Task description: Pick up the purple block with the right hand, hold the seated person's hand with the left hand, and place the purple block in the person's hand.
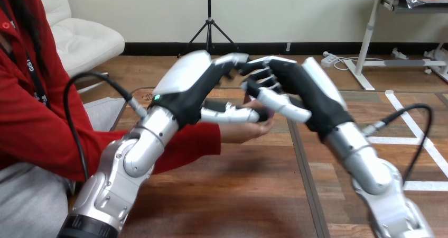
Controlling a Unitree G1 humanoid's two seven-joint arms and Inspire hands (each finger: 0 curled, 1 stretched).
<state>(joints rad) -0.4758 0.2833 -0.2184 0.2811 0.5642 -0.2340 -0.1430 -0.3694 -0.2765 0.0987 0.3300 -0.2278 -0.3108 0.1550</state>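
**Two robot hands meet over an upturned palm**

Both arms rise from the bottom corners of the frame and come together at its centre, above the wooden table. The left hand comes in from the lower left with its white back facing up. Its fingers reach forward in a loose, relaxed line and grip nothing, and its thumb stretches out straight across the top of the person's hand. That hand enters from the left of the frame and sits palm up just below the two machine hands, right of the left forearm.

The right hand comes in from the lower right and sits tight against the left hand at the upper centre, directly over the person's palm. From where I stand I cannot tell whether it is closed on anything. The purple block is partly hidden in that cluster, so I cannot say whether it is in the right hand or on the palm.
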